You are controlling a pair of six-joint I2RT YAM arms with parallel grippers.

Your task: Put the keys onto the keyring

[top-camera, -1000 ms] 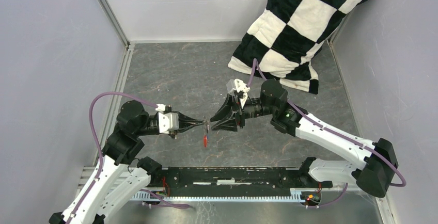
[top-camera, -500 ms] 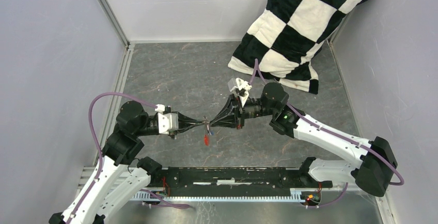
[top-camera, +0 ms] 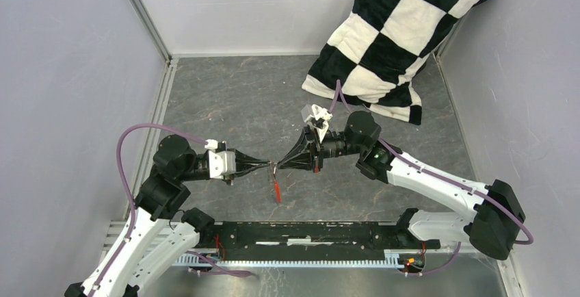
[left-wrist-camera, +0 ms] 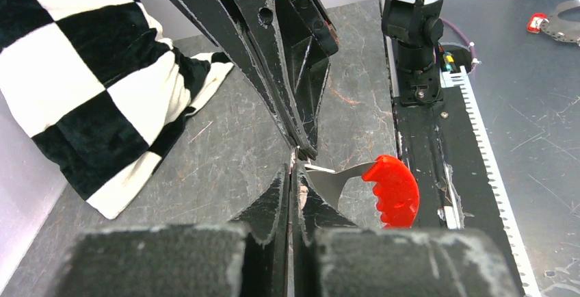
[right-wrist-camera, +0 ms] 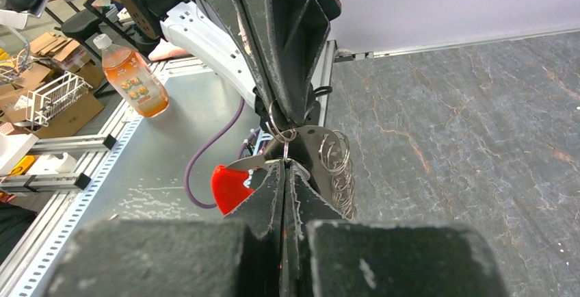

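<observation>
While meeting tip-to-tip above table [top-camera: 226, 98] centre, left gripper [top-camera: 271, 165] (from 9 o'clock) is clenching keyring [right-wrist-camera: 335, 153], right gripper [top-camera: 280, 164] (from 3 o'clock) pinching its loop, likely steadying it for threading keys, unseen here; red tag [top-camera: 276, 187] dangling toward 6 o'clock.

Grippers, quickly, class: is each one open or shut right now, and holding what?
Left gripper: shut on the keyring, beside its red tag.
Right gripper: shut, pinching a small ring of that keyring.

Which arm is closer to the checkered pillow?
Right. The right arm has its wrist just in front of the checkered pillow; the left arm lies far to its left.
</observation>
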